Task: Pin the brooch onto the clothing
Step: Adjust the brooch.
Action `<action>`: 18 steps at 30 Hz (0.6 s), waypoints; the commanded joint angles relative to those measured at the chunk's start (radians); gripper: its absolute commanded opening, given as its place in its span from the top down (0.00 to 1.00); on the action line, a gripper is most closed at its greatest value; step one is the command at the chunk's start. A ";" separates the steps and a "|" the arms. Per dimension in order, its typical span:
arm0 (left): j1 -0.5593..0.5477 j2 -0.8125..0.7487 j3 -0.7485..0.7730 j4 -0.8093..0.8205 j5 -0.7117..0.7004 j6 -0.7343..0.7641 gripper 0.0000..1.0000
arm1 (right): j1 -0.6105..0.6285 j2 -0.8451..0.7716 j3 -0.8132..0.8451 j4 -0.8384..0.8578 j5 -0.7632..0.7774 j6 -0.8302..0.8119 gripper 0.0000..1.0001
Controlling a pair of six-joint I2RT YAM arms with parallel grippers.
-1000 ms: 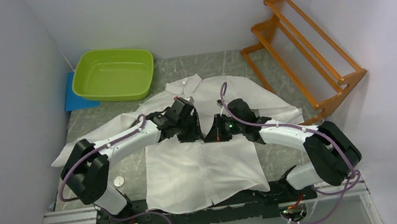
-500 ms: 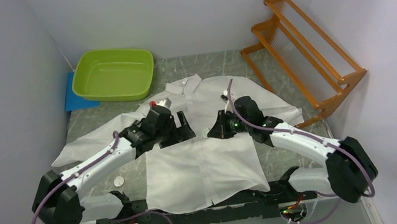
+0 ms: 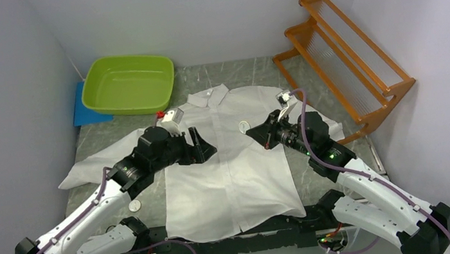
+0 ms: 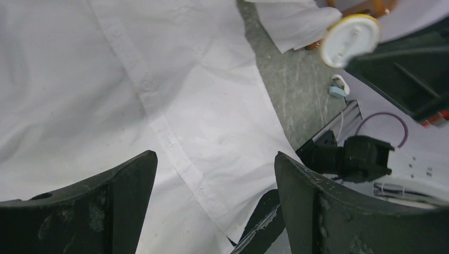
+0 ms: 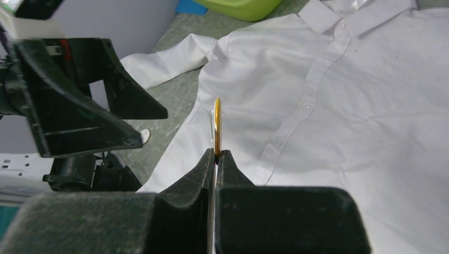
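Note:
The clothing, a white button-front shirt [image 3: 229, 178], lies spread flat on the table with its collar at the far end. My right gripper [image 3: 254, 133] hovers over the shirt's right chest, shut on the brooch [image 3: 243, 125], a small round white disc with a yellow rim. The right wrist view shows the brooch [image 5: 217, 124] edge-on, pinched upright between the fingertips of the right gripper [image 5: 217, 153]. My left gripper [image 3: 204, 144] hangs open over the shirt's left chest, facing the right one, with nothing in it. In the left wrist view the left gripper [image 4: 214, 159] frames bare shirt [image 4: 159, 79], and the brooch [image 4: 349, 39] shows at top right.
A green basin [image 3: 128, 84] sits at the back left on a blue mat [image 3: 83, 111]. An orange wooden rack [image 3: 343, 54] stands at the back right. A small white disc [image 3: 134, 205] lies on the table left of the shirt's hem.
The two grippers were together over the middle of the shirt. The left one opened and drew back left; the right one pulled back right with the brooch still pinched.

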 commanded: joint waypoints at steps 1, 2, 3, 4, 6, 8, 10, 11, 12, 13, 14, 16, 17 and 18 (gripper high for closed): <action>0.003 -0.086 -0.014 0.109 0.078 0.129 0.13 | 0.001 -0.007 0.012 0.052 -0.006 -0.061 1.00; 0.003 -0.100 -0.023 0.119 0.076 0.134 0.13 | 0.001 -0.008 0.012 0.055 -0.025 -0.062 1.00; 0.003 -0.110 -0.026 0.122 0.068 0.138 0.13 | 0.001 -0.014 0.007 0.066 -0.049 -0.062 1.00; 0.003 -0.119 -0.027 0.122 0.069 0.141 0.12 | 0.001 -0.020 -0.002 0.088 -0.080 -0.063 1.00; 0.004 -0.130 -0.023 0.128 0.092 0.149 0.13 | 0.001 -0.046 -0.032 0.156 -0.160 -0.076 1.00; 0.004 -0.132 -0.014 0.136 0.128 0.149 0.15 | 0.001 -0.074 -0.057 0.203 -0.186 -0.069 1.00; 0.004 -0.126 -0.009 0.161 0.175 0.144 0.17 | 0.001 -0.089 -0.068 0.221 -0.198 -0.060 1.00; 0.003 -0.120 -0.006 0.177 0.199 0.140 0.19 | 0.001 -0.088 -0.063 0.219 -0.210 -0.064 1.00; 0.004 -0.114 -0.005 0.197 0.220 0.137 0.21 | 0.001 -0.082 -0.060 0.222 -0.234 -0.066 1.00; 0.003 -0.108 -0.004 0.222 0.239 0.131 0.23 | 0.001 -0.073 -0.050 0.220 -0.263 -0.070 1.00; 0.004 -0.100 -0.002 0.241 0.258 0.124 0.24 | 0.001 -0.060 -0.040 0.223 -0.295 -0.073 1.00; 0.003 -0.085 0.002 0.283 0.295 0.114 0.27 | 0.001 -0.030 -0.027 0.242 -0.385 -0.067 1.00; 0.003 -0.077 0.004 0.303 0.321 0.108 0.28 | 0.001 -0.015 -0.021 0.254 -0.420 -0.061 1.00; 0.003 -0.063 0.010 0.327 0.336 0.102 0.29 | 0.001 0.001 -0.018 0.274 -0.453 -0.049 1.00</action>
